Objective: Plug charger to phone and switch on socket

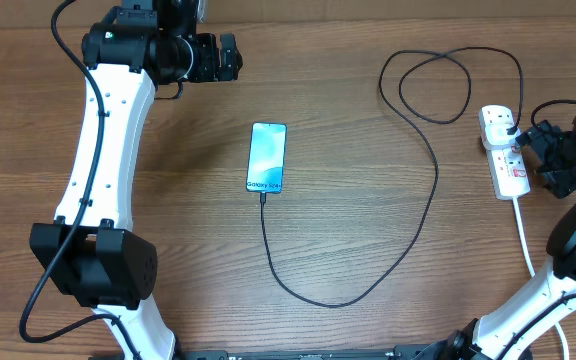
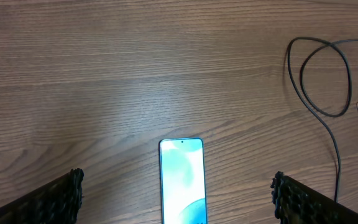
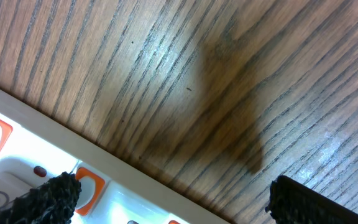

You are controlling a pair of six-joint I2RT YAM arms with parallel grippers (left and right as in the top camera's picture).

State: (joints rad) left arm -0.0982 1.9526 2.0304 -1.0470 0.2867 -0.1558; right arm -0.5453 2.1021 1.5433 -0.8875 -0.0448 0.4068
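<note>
Phone (image 1: 267, 157) is laid flat mid table (image 1: 168, 250); charger (image 1: 435, 185) tip is seen at its short edge, plug seated in socket (image 1: 503, 152). Left end effector (image 1: 230, 58) and right end effector (image 1: 533, 155) are spread, nothing held, right one beside socket. Socket is judged light, likely to slide; red switch (image 3: 92, 177) is best pressed with 1 fingertip.

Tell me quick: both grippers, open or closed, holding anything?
Left gripper: open, holding nothing.
Right gripper: open, holding nothing, by the power strip.
</note>
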